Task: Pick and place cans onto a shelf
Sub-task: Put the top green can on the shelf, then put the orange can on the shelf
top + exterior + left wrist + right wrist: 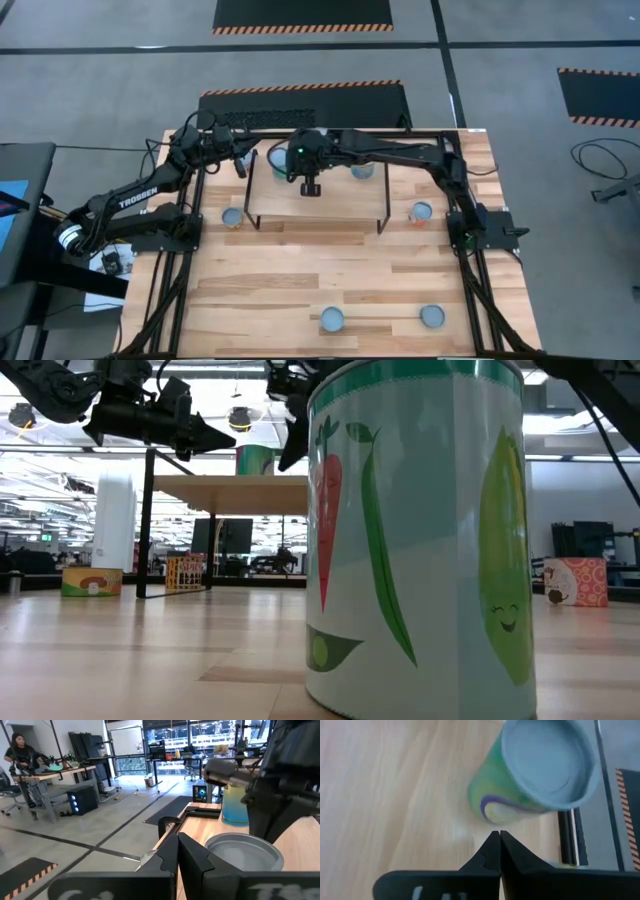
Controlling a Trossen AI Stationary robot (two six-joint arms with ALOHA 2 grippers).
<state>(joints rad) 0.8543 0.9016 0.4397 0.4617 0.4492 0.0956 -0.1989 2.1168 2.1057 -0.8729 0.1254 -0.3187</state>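
The shelf (330, 205) stands at the table's far middle. On it stand a green can (278, 158) and a teal can (362, 170). My left gripper (240, 163) is shut at the shelf's left end, close beside the green can (245, 852). My right gripper (498, 852) is shut and empty above the shelf board, just right of the green can (545, 770). Both grippers also show in the low view, the left (228, 442) and the right (296, 445), on either side of the green can (255, 460). My left gripper has its shut fingers (192, 862) right beside the green can's upper wall (220, 865), level with its rim. I cannot tell whether they touch it. The can stands upright on the shelf board.
Two cans stand on the table beside the shelf's legs, one at the left (232, 217) and one at the right (421, 212). Two more stand near the front edge (331, 320) (432, 317); one fills the low view (420, 540). A person sits far off (22, 750).
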